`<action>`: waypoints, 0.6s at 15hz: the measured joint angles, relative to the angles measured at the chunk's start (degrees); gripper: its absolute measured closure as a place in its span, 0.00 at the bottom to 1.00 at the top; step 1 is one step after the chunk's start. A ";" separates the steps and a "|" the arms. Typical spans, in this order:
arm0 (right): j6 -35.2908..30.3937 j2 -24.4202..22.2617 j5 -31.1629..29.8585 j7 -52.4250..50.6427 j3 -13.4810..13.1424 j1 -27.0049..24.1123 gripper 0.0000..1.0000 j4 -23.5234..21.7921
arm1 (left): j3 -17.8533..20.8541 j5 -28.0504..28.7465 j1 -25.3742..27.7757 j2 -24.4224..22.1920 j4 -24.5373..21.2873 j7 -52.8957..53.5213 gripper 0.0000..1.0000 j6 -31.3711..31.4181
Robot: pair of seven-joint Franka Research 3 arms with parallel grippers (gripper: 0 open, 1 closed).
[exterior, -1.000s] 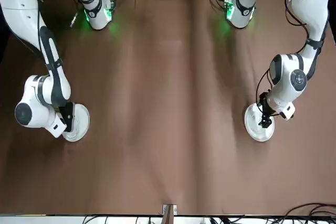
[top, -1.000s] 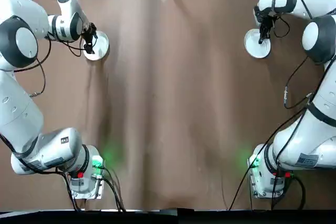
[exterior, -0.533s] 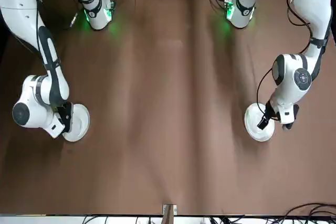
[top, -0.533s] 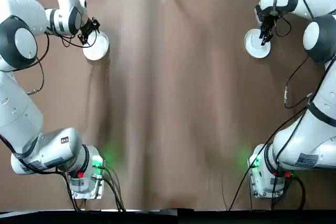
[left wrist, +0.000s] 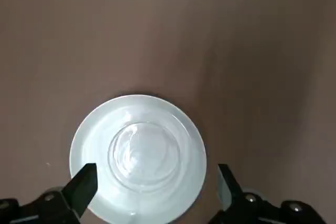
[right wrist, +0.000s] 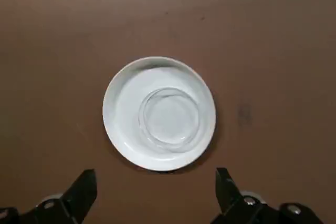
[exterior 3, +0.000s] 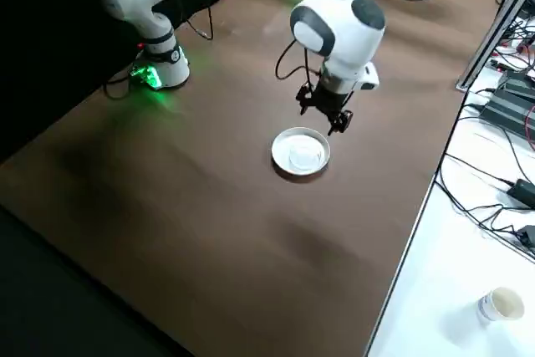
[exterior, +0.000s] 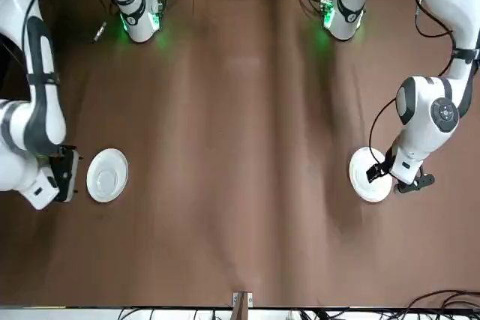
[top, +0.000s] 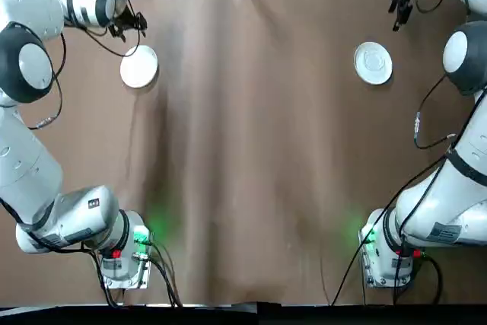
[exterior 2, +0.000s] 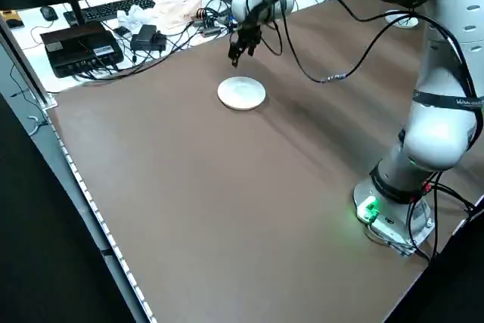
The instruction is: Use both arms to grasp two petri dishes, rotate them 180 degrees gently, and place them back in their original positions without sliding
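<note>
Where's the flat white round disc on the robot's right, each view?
Top: white disc, upper right.
Front: left.
Left side: top right, partly hidden.
Right side: centre.
Left wrist: absent; left claw over other disc.
Right wrist: centre, near right claw.
Shared landmark: brown tabletop.

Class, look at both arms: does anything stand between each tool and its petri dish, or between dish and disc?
Nothing visible does: the left tool and right tool are open, and each petri dish already lies on its white disc.
</note>
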 joint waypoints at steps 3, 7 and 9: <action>-6.88 -0.20 4.05 13.43 0.04 -0.01 0.00 7.72 | -2.24 0.00 -0.49 -0.94 12.83 2.80 0.00 -16.97; -8.90 -0.30 4.58 29.48 0.29 0.08 0.00 12.10 | -3.46 0.00 -0.64 -1.42 21.41 6.62 0.00 -25.41; -8.91 -1.06 4.59 40.92 0.40 0.14 0.00 13.03 | -4.81 0.00 -0.20 -1.40 21.95 7.66 0.00 -25.84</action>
